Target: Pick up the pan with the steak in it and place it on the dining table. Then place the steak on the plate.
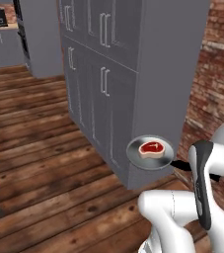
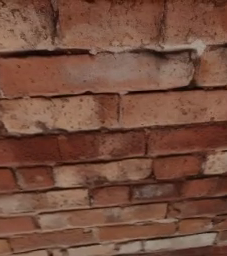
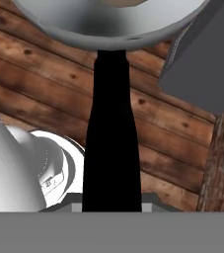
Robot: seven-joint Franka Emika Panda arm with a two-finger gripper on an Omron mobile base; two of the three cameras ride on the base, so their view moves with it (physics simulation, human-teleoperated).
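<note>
Wooden flooring (image 1: 44, 163) lies beneath; our tool, clamped on the pan (image 1: 150, 153) handle (image 3: 111, 143), risks spilling the steak (image 1: 151, 148) against nearby grey cabinets (image 1: 108, 74).

Arm hides most of the pan (image 1: 150, 153) handle.

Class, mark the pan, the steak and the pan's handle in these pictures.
pan (image 1: 134, 155): left base view, on its grey rim left of the meat.
steak (image 1: 151, 147): left base view, on the red middle.
handle (image 3: 111, 143): hand view, on the black shaft's middle.
</note>
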